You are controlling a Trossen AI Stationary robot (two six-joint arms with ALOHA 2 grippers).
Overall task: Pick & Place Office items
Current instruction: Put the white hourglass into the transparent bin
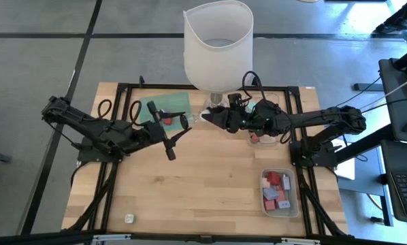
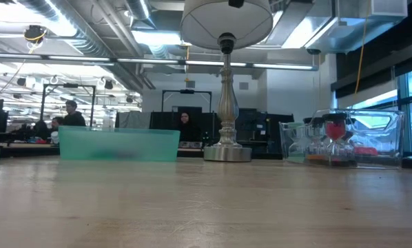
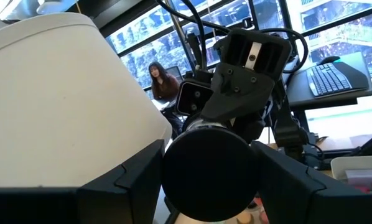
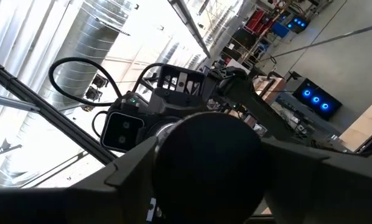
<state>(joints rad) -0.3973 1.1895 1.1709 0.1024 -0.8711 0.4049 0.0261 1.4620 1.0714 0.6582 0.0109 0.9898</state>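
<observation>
A dark-capped cylinder point(image 1: 192, 120) is pinched at both ends between the left gripper point(image 1: 187, 122) and right gripper point(image 1: 205, 117), near the desk's far edge. One grip should be loosened only once the other is firm.

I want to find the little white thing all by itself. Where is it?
In the high view the white piece sits alone near the table's front left corner, far from the lamp and from the tray of blocks on the right.
</observation>
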